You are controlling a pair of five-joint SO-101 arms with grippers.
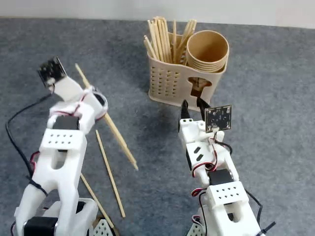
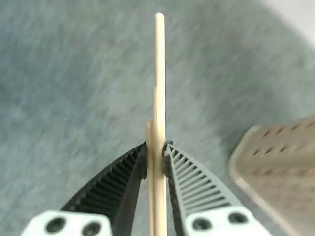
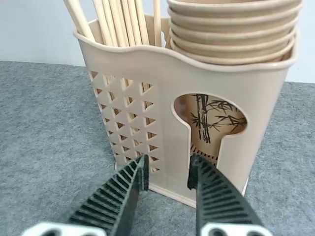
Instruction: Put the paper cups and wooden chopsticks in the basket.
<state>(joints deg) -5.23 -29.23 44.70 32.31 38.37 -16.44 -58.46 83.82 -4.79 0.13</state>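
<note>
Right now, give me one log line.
left pincer: shut on chopstick | right pincer: open, facing basket | cups: in basket | loose chopsticks: on table

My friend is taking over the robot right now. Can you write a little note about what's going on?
Left gripper: fingers shut on the held chopsticks, probably three, left of the basket.
Right gripper: fingers open, empty, just in front of the basket.
Done: cups stacked in the basket, a bunch of sticks standing beside them.
Left: drop in the held chopsticks, then collect two loose chopsticks on the table by the left arm.
</note>
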